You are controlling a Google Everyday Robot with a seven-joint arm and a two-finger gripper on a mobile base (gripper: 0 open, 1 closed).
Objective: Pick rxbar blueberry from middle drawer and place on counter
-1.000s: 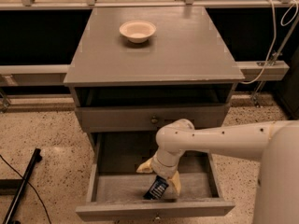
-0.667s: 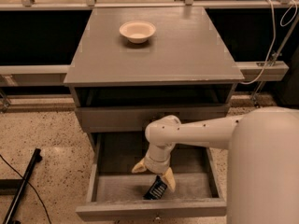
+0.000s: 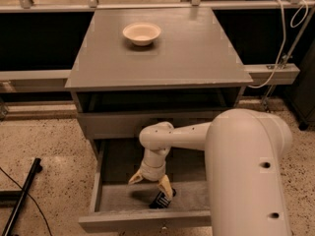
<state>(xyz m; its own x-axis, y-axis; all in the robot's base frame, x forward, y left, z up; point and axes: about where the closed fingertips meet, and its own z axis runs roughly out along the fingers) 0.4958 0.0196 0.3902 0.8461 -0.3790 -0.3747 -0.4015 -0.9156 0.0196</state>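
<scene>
The middle drawer [image 3: 106, 203] is pulled open below the grey cabinet. The rxbar blueberry [image 3: 160, 201], a small dark bar with white lettering, lies on the drawer floor near the front wall. My gripper [image 3: 150, 182] reaches down into the drawer, its two cream fingers spread apart. The right fingertip [image 3: 166, 187] touches or overlaps the bar's upper end; the left fingertip [image 3: 136, 177] is apart from it. The counter [image 3: 197, 48] is the flat grey top of the cabinet, well above the gripper.
A cream bowl [image 3: 141, 33] stands on the counter at the back left. My white arm [image 3: 246, 171] fills the lower right and hides the drawer's right side. A black bar [image 3: 22, 200] lies on the speckled floor at the left. A cable [image 3: 283, 38] hangs at the right.
The arm has swung left and closer to the camera. The gripper has shifted left over the bar, which stays in the same spot on the drawer floor.
</scene>
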